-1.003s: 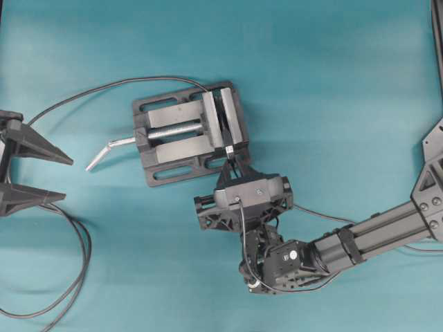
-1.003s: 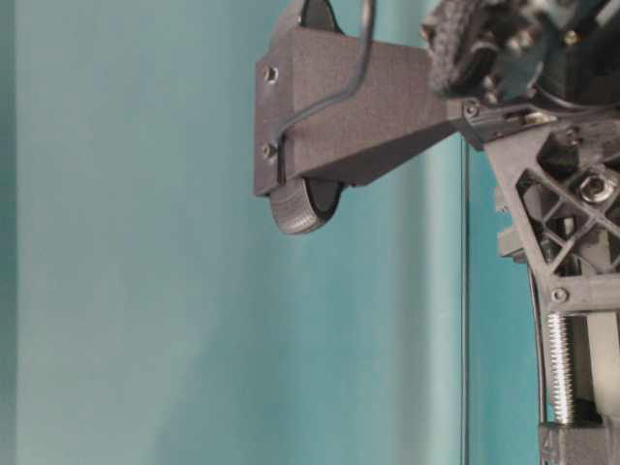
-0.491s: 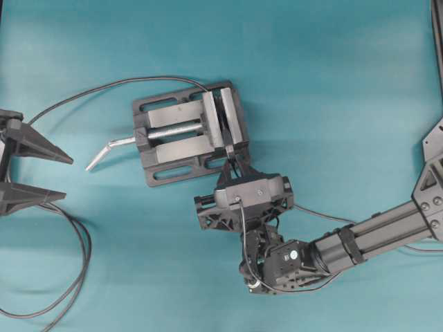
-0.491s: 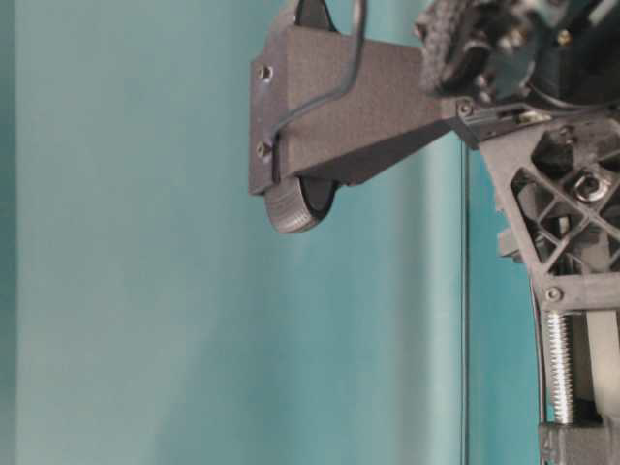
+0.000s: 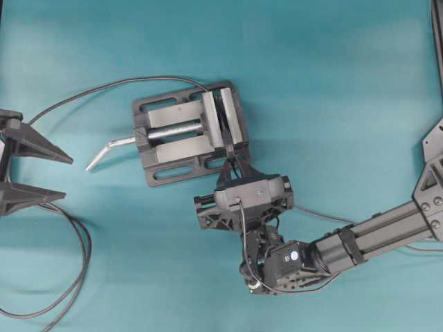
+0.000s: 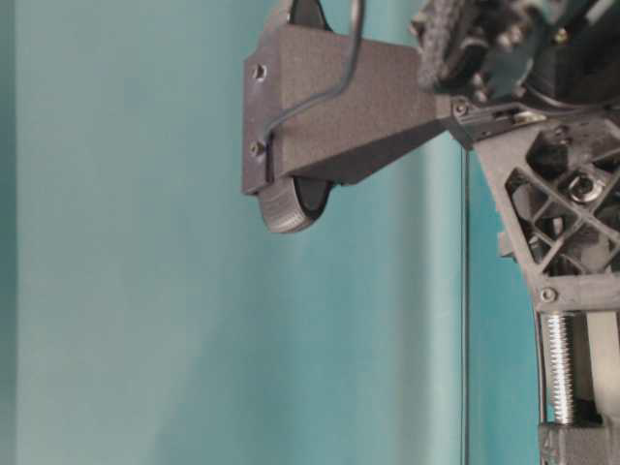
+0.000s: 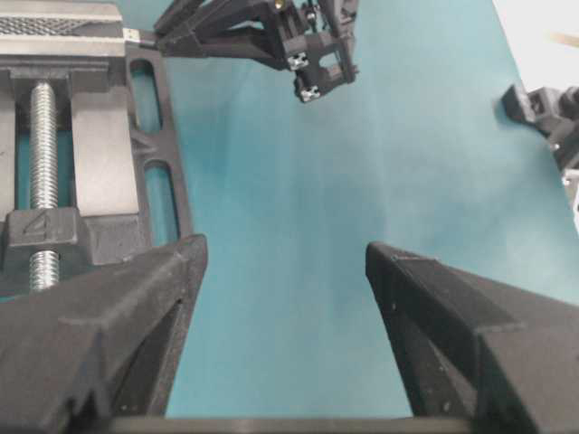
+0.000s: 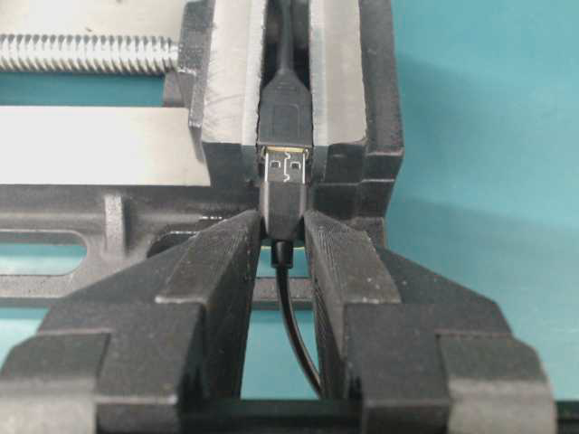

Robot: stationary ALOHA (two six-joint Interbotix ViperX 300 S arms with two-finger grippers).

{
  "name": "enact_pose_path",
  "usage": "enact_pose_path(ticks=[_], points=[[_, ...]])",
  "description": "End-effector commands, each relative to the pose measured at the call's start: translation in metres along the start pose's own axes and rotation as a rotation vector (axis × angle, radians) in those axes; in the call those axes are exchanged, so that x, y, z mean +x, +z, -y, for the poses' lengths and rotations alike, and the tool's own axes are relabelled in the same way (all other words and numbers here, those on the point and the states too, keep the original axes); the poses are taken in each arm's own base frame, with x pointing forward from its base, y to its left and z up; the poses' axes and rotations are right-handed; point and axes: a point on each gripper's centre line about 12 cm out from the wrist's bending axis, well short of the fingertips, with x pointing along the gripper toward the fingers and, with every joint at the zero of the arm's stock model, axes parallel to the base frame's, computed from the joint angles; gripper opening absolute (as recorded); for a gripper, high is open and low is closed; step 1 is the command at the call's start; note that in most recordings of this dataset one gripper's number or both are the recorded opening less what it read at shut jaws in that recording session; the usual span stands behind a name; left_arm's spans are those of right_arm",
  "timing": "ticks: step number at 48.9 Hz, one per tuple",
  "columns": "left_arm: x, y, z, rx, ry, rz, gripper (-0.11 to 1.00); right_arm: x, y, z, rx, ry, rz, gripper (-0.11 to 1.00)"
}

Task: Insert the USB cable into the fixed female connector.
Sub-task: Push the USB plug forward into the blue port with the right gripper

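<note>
Right end effector (image 8: 282, 237) pinches USB cable (image 8: 283, 210).

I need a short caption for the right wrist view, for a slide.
Right gripper holds the USB cable plug, metal tip meeting the fixed female connector clamped in the vise.

- The USB cable (image 8: 282, 206): a thin black lead ending in a small black plug with a short metal tip. In the right wrist view the plug stands end-on, its tip pointing away and meeting the mouth of the socket; two small square holes show on the metal face. The lead trails back towards the camera, curving slightly right.
- The fixed female connector (image 8: 286, 113): a small dark rectangular socket lying lengthwise in a narrow slot, its own thin cable running away from the open end. It sits directly in line with the plug.
</note>
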Motion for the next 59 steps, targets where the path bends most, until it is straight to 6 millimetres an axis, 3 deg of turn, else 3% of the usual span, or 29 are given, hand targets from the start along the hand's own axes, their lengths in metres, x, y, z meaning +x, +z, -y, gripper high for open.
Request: enact_pose_path(ticks=[1, 59], points=[[0.001, 0.001, 0.000, -0.014, 0.000, 0.006, 0.86, -0.001, 0.028, -0.002, 0.061, 0.003, 0.005, 0.21], [0.001, -0.001, -0.001, -0.014, 0.002, 0.000, 0.86, 0.016, 0.038, -0.002, 0.075, -0.037, 0.034, 0.21]])
